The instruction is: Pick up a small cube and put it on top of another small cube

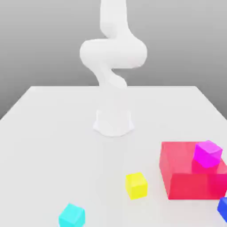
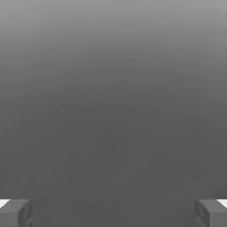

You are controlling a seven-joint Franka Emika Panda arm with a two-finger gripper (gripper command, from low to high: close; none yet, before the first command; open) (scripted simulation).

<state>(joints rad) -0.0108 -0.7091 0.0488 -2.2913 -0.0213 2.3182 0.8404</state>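
White table (image 1: 57,146) under a grey backdrop (image 1: 48,40); pincer (image 2: 113,213) spread wide apart.

Exterior view: you're losing part of the blue cube (image 1: 223,209) past the right edge, and the cyan cube's (image 1: 72,216) underside is running off the bottom. The arm (image 1: 114,53) is leaving at the top edge. Hand view: the bottom edge is cropping both fingers (image 2: 24,213).
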